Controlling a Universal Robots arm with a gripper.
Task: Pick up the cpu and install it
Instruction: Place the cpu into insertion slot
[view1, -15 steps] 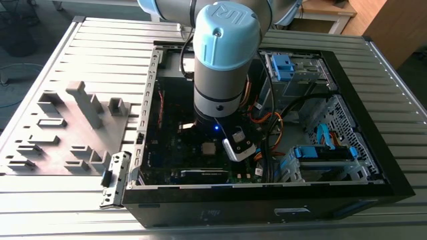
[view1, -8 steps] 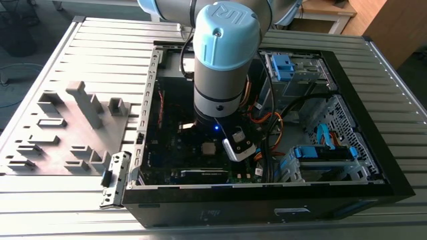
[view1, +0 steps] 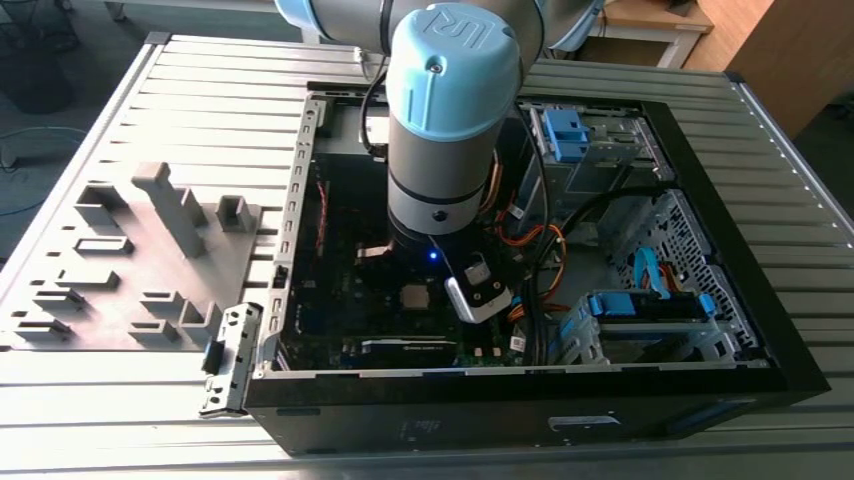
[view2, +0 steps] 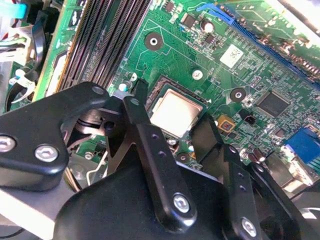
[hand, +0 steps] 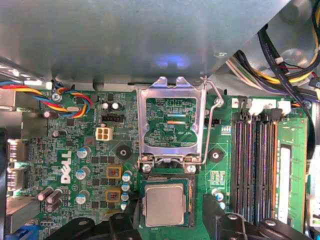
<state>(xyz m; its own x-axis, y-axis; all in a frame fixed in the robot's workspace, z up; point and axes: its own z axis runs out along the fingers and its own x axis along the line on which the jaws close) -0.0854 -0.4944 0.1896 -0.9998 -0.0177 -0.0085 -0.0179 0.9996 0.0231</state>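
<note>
A robot arm (view1: 447, 120) reaches down into an open computer case (view1: 534, 405) that lies on a ribbed metal counter (view1: 147, 100). On the green motherboard (hand: 90, 150) the metal-framed socket bracket (hand: 172, 122) stands swung open, its wire lever (hand: 216, 112) released beside it. This appears to be what leaves the socket bare to take the chip.

The cpu (hand: 164, 205) lies flat in that socket, just beside the bracket's hinged edge. It looks seated and level rather than tilted. It is a small thin square with a dull silver-grey metal face, plain and unmarked, ringed by a dark socket frame.

The end effector (view2: 170, 114) hovers right over the cpu with its black fingers (view2: 150, 150) spread, one on each side, both outside the socket frame and pinching nothing. Dark memory slots (hand: 252, 165) run along the far side of the bracket's lever.
</note>
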